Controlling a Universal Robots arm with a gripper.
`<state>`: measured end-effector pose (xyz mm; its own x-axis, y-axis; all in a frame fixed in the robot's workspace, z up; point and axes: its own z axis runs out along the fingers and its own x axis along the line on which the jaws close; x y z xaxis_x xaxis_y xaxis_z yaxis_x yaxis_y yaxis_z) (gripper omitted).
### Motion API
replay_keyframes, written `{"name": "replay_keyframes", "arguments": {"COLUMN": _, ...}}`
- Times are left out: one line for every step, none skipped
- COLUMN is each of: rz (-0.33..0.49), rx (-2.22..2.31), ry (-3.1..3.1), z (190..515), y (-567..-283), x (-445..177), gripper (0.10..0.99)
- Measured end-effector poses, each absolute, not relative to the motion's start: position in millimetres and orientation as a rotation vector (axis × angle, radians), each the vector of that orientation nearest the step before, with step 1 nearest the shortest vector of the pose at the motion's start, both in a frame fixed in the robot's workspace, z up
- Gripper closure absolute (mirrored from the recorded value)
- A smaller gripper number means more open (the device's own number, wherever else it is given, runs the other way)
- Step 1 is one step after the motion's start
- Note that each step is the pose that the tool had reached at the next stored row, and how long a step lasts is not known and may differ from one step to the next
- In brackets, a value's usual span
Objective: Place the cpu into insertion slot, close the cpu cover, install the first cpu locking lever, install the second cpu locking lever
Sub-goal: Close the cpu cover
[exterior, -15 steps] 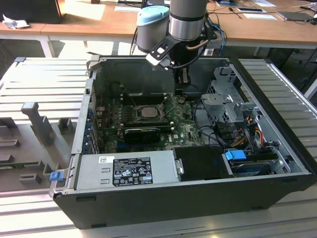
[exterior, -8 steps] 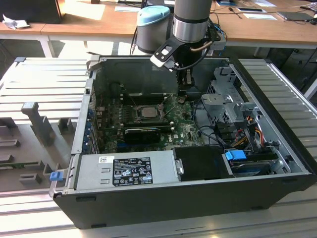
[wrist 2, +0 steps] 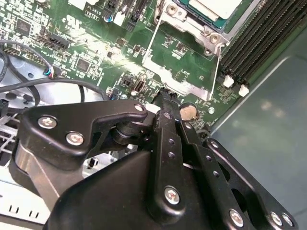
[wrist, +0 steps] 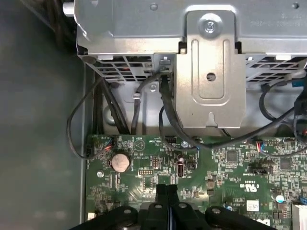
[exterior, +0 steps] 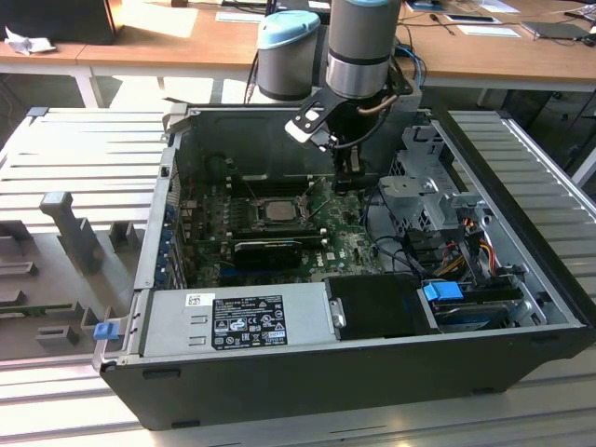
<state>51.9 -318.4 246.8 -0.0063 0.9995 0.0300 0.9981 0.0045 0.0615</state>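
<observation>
The cpu (exterior: 277,209) lies pale grey in the square insertion slot (exterior: 251,223) on the green motherboard. The chip's corner (wrist 2: 216,5) also shows in the second wrist view. The cpu cover (wrist 2: 177,81), a thin silver frame with a window, stands tipped open off the slot's edge (exterior: 318,220) on the exterior view's right. My black gripper (exterior: 345,184) hangs just right of it, shut, with nothing between its fingers. In the second wrist view the gripper (wrist 2: 165,97) ends right at the cover's free edge. The first wrist view shows the gripper (wrist: 166,188) over the board.
A silver drive cage (wrist: 211,72) with black cables stands beyond the board's edge, beside a coin battery (wrist: 120,162). A black finned card (exterior: 275,247) lies in front of the slot. Memory slots (wrist 2: 254,43), a power supply (exterior: 247,321) and the case walls (exterior: 158,223) hem the board in.
</observation>
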Motion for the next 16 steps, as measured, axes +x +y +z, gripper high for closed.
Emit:
{"name": "replay_keyframes", "arguments": {"rz": 0.081, "rx": 2.208, "ry": 2.220, "z": 246.4, "y": -318.5, "x": 51.9, "gripper": 0.980}}
{"name": "replay_keyframes", "arguments": {"rz": 0.049, "rx": 2.224, "ry": 2.235, "z": 246.4, "y": -318.5, "x": 51.9, "gripper": 0.980}}
{"name": "replay_keyframes", "arguments": {"rz": 0.049, "rx": 2.224, "ry": 2.235, "z": 246.3, "y": -318.5, "x": 51.1, "gripper": 0.980}}
{"name": "replay_keyframes", "arguments": {"rz": 0.049, "rx": 2.224, "ry": 2.235, "z": 246.3, "y": -318.4, "x": 48.8, "gripper": 0.980}}
{"name": "replay_keyframes", "arguments": {"rz": 0.049, "rx": 2.224, "ry": 2.235, "z": 246.3, "y": -318.5, "x": 47.0, "gripper": 0.980}}
{"name": "replay_keyframes", "arguments": {"rz": 0.049, "rx": 2.224, "ry": 2.235, "z": 246.3, "y": -318.4, "x": 45.4, "gripper": 0.980}}
{"name": "replay_keyframes", "arguments": {"rz": 0.049, "rx": 2.224, "ry": 2.235, "z": 246.3, "y": -318.5, "x": 43.0, "gripper": 0.980}}
{"name": "replay_keyframes", "arguments": {"rz": 0.049, "rx": 2.224, "ry": 2.235, "z": 246.3, "y": -318.5, "x": 40.8, "gripper": 0.980}}
{"name": "replay_keyframes", "arguments": {"rz": 0.049, "rx": 2.224, "ry": 2.235, "z": 246.3, "y": -318.5, "x": 38.6, "gripper": 0.980}}
{"name": "replay_keyframes", "arguments": {"rz": 0.049, "rx": 2.224, "ry": 2.235, "z": 246.4, "y": -318.5, "x": 36.3, "gripper": 0.980}}
{"name": "replay_keyframes", "arguments": {"rz": 0.049, "rx": 2.224, "ry": 2.235, "z": 246.3, "y": -318.5, "x": 32.8, "gripper": 0.980}}
{"name": "replay_keyframes", "arguments": {"rz": 0.050, "rx": 2.224, "ry": 2.235, "z": 246.3, "y": -318.5, "x": 31.4, "gripper": 0.980}}
{"name": "replay_keyframes", "arguments": {"rz": 0.050, "rx": 2.224, "ry": 2.235, "z": 246.3, "y": -318.5, "x": 29.7, "gripper": 0.980}}
{"name": "replay_keyframes", "arguments": {"rz": 0.050, "rx": 2.224, "ry": 2.235, "z": 246.3, "y": -318.5, "x": 28.2, "gripper": 0.980}}
{"name": "replay_keyframes", "arguments": {"rz": 0.051, "rx": 2.224, "ry": 2.235, "z": 246.3, "y": -318.5, "x": 27.0, "gripper": 0.980}}
{"name": "replay_keyframes", "arguments": {"rz": 0.051, "rx": 2.224, "ry": 2.235, "z": 246.3, "y": -318.5, "x": 24.9, "gripper": 0.980}}
